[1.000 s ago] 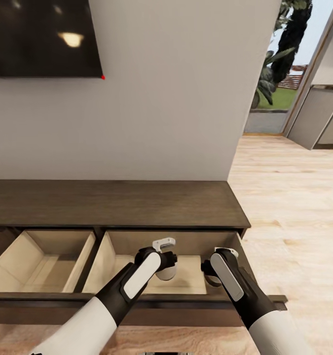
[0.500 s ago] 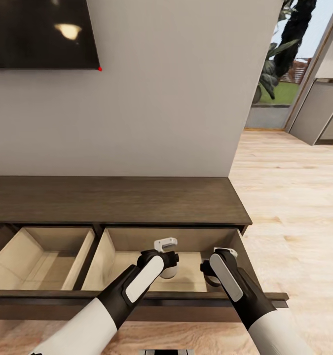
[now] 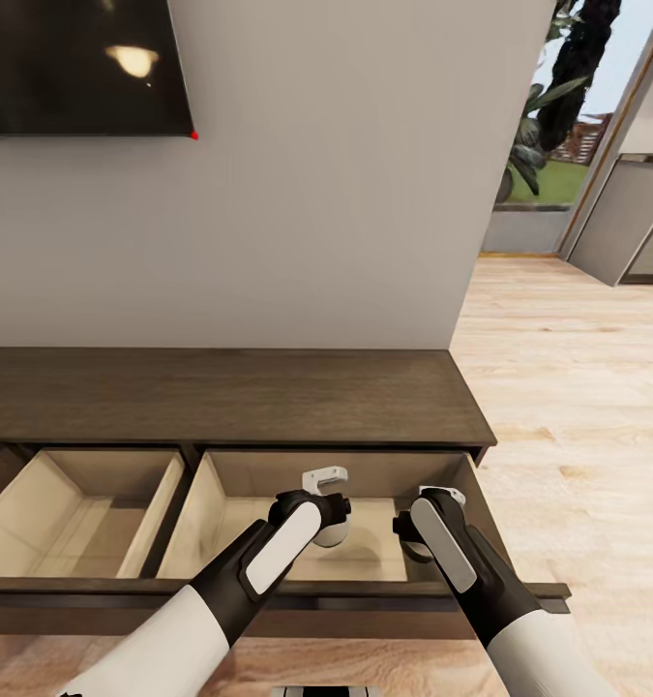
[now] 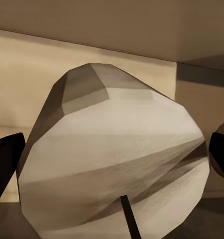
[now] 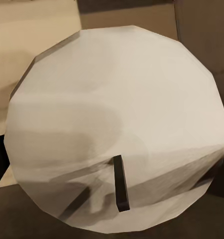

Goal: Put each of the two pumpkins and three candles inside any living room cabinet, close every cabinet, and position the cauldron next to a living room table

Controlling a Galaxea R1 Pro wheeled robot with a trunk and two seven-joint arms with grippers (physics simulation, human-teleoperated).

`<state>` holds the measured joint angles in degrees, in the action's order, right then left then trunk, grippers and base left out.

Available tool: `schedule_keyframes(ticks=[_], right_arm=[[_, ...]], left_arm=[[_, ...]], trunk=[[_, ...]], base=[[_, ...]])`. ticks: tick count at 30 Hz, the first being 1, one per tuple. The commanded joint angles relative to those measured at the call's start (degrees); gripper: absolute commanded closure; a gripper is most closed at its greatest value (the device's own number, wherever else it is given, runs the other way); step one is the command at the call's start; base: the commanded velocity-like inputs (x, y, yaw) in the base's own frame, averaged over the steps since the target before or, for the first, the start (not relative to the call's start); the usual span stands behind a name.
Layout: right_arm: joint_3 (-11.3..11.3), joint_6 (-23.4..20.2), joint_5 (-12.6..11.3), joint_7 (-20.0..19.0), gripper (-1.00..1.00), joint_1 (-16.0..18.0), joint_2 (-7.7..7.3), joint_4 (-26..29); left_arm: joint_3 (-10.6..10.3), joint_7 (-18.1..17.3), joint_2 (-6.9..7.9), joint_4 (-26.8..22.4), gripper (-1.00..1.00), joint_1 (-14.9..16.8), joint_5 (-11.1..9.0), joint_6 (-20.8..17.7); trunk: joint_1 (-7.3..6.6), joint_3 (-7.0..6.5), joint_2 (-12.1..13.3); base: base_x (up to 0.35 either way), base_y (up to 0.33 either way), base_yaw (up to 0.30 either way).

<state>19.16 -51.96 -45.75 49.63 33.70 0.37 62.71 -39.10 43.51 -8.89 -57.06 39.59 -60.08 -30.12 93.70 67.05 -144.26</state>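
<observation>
Little has moved since half a second ago: both arms hang over the cabinet's [image 3: 229,397] open right drawer [image 3: 297,552] as before, and only the drawer front sits a touch lower in the head view, which may be the camera. No writing or label can be read anywhere.

Left gripper [image 3: 328,530] holds a candle [image 4: 117,159]; the left wrist view shows dark fingertips [image 4: 5,159] on either side of it, jaws pinching it. Right gripper [image 3: 415,542] likewise grips a second candle [image 5: 117,124], its wick [image 5: 120,183] facing the camera. Both candles hang inside the drawer, above its pale floor. Left of it, another drawer [image 3: 74,513] stands open.
</observation>
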Motion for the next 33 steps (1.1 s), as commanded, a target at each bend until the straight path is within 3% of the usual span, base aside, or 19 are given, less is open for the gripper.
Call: schedule_keyframes(ticks=[1, 13, 20, 29, 33], right_arm=[[0.09, -0.08, -0.57, 0.64, 1.00, 0.05, -0.02, 0.05], [0.09, -0.08, -0.57, 0.64, 1.00, 0.05, -0.02, -0.02], [0.09, 1.75, -0.57, 0.55, 1.00, 0.05, -0.02, -0.57], [0.09, 2.36, -0.57, 0.31, 1.00, 0.05, -0.02, -0.58], [0.09, 2.38, -0.57, -0.06, 1.00, 0.05, -0.02, -0.64]], left_arm=[[-0.10, 0.61, 0.02, -0.07, 1.00, 0.05, -0.30, -0.12], [-0.10, 0.61, 0.02, -0.07, 1.00, 0.05, -0.30, -0.17], [-0.10, 0.61, 0.02, -0.10, 1.00, 0.05, -0.28, -0.08], [-0.02, 0.61, 0.10, -0.16, 1.00, 0.05, -0.21, 0.04], [-0.02, 0.61, 0.05, -0.16, 1.00, 0.05, -0.23, 0.03]], trunk=[[-0.01, 0.05, -0.02], [-0.01, 0.05, -0.02], [0.17, 1.60, -0.12], [0.17, 1.60, -0.12], [0.27, 2.49, -0.17]], base=[[0.006, 0.000, 0.000], [0.065, 0.000, 0.000], [0.006, 0.000, 0.000], [0.000, 0.000, 0.000], [0.000, 0.000, 0.000]])
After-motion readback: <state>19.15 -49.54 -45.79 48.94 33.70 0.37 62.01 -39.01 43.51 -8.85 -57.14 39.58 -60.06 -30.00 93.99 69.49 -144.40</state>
